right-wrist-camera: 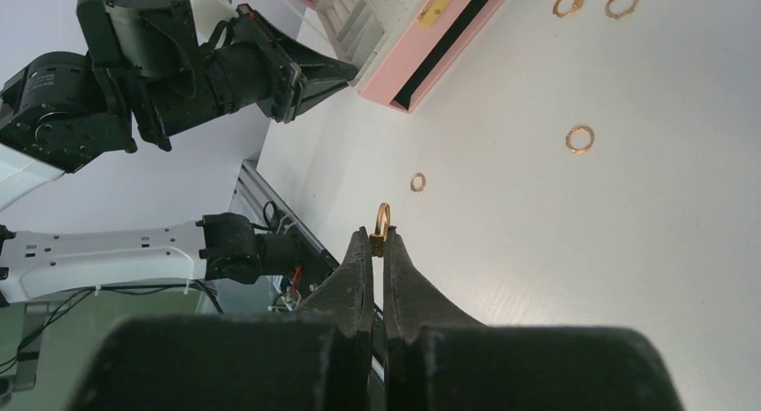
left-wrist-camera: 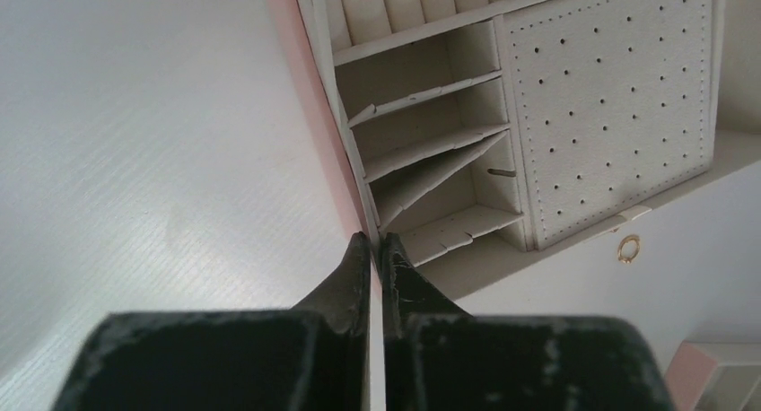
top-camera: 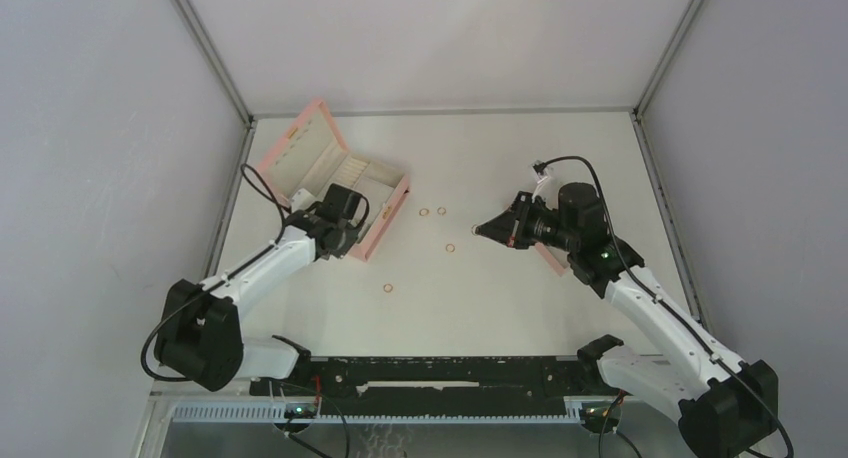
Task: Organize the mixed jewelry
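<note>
My right gripper is shut on one tiny orange-copper ring and holds it upright above the table; its fingertips pinch the ring's lower edge. Other rings lie loose on the table: two side by side, one nearer my right gripper and one further forward. They also show in the right wrist view. My left gripper is shut on the thin side wall of the open pink box at its near corner.
The box's beige inside has slanted dividers and a perforated panel, with a small gold clasp at its front. A pink-edged piece lies under my right forearm. Grey walls enclose the table on three sides.
</note>
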Robot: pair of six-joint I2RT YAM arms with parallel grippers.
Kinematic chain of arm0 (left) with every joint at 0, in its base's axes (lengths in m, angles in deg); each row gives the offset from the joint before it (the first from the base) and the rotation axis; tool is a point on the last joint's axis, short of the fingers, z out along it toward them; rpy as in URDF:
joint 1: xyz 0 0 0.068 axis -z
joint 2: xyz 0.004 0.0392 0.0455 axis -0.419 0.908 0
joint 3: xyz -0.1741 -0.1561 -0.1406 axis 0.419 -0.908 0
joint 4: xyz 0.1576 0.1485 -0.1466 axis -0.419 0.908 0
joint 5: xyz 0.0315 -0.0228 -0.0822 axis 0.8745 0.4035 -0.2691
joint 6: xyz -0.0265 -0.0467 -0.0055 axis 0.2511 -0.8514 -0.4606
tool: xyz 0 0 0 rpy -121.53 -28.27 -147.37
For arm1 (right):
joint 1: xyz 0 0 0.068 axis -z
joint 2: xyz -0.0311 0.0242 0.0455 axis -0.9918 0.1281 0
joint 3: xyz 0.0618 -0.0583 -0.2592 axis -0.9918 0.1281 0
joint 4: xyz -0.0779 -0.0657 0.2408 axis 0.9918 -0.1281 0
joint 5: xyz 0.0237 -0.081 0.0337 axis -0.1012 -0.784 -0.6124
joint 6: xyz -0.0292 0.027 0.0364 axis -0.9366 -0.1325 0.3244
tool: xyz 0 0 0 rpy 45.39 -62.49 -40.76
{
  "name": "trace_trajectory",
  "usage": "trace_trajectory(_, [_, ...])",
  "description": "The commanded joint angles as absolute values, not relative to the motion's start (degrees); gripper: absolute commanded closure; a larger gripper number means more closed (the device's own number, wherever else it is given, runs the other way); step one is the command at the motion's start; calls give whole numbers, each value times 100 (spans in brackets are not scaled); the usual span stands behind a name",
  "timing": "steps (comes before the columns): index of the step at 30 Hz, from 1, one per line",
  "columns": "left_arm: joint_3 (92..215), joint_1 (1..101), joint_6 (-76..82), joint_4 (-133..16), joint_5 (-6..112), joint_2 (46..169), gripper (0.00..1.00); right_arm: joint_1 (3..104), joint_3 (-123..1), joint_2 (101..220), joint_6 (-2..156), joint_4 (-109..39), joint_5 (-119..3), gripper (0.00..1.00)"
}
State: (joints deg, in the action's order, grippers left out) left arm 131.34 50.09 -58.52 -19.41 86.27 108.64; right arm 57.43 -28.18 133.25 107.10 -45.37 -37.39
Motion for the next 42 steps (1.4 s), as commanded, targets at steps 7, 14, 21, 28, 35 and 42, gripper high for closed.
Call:
trace_trajectory(7, [12729, 4982, -3401, -2649, 7596, 10327, 100, 5711, -3097, 13389, 10507, -4435, -3751, 100])
trace_trajectory(14, [12633, 4982, -1930, -2672, 6712, 10282, 100, 5490, -3503, 13721, 10102, -4884, -4157, 100])
trace_trajectory(21, [12397, 4982, -2034, -2595, 7016, 10096, 100, 5292, -3659, 13747, 10023, -4981, -4397, 100])
trace_trajectory(28, [12366, 4973, -2416, -2585, 7299, 9975, 100, 5010, -3860, 13987, 9907, -5211, -4726, 100])
trace_trajectory(35, [12195, 4439, -2956, -2090, 8112, 9416, 100, 4373, -4759, 14629, 9393, -6247, -5895, 100])
trace_trajectory(42, [11742, 3779, -3390, -1812, 8450, 8807, 100, 4050, -5228, 15203, 9285, -6342, -6223, 100])
